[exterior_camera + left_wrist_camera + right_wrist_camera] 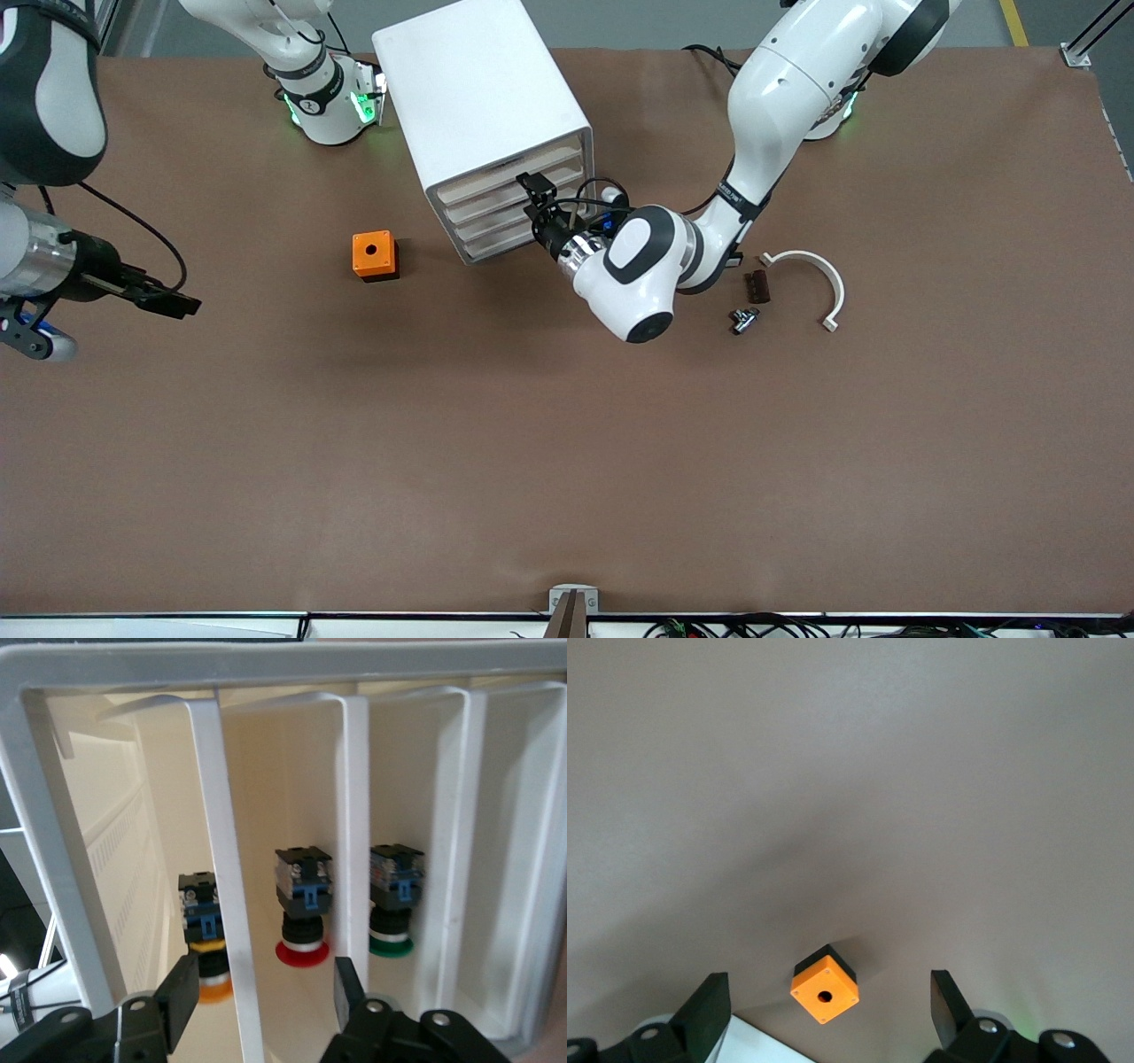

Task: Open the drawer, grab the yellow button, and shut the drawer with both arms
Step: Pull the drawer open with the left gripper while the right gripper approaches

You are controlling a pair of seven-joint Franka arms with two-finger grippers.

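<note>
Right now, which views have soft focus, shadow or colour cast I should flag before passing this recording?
Front view: even light, sharp table, soft shadow beside the orange cube. Left wrist view: the cabinet's inside looks warm cream and the left gripper is slightly soft at the frame edge; the push-buttons stay readable. Right wrist view: greyish cast, vignetted, soft shadow over the table; the right gripper is fairly sharp.

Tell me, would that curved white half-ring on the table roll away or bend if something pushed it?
The white half-ring lies flat on the table, so it would probably slide or spin, not roll. It looks like a thin plastic band, likely light. Its open ends might flex slightly if squeezed.
</note>
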